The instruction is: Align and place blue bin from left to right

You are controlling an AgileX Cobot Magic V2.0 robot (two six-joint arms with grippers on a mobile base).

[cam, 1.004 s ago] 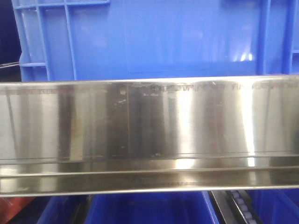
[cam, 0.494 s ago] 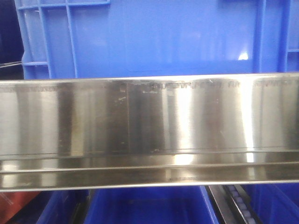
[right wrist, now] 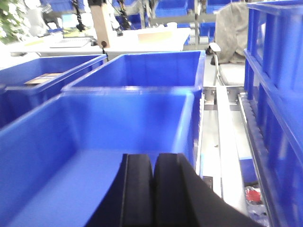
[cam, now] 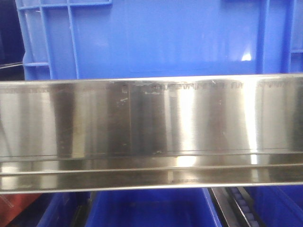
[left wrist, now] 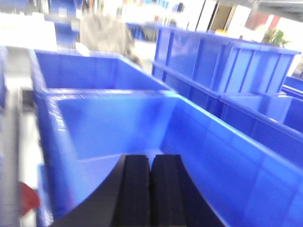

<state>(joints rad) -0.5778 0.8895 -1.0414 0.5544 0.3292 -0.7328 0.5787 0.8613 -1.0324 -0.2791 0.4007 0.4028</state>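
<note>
The blue bin (cam: 161, 38) fills the top of the front view: a large bright-blue crate with a smooth flat wall and ribbed corners, standing right behind a steel rail (cam: 151, 123). Neither gripper appears in that view. In the left wrist view my left gripper (left wrist: 150, 163) is shut with nothing in it, hovering over a smaller open blue bin (left wrist: 109, 123). My right gripper (right wrist: 154, 163) is also shut and empty, above another smaller open bin (right wrist: 94, 132). A ribbed blue crate wall (right wrist: 274, 56) rises at the right edge of the right wrist view.
More deep-blue bins (left wrist: 90, 71) sit in rows behind the near ones. Stacked ribbed crates (left wrist: 227, 61) stand to the right in the left wrist view. A roller conveyor track (right wrist: 227, 137) runs beside the right bin. Lower blue bins (cam: 151, 210) show under the rail.
In the front view the rail's top edge has risen slightly and the crate has shifted a little to the right over the last second. Since half a second ago nothing visibly moves.
</note>
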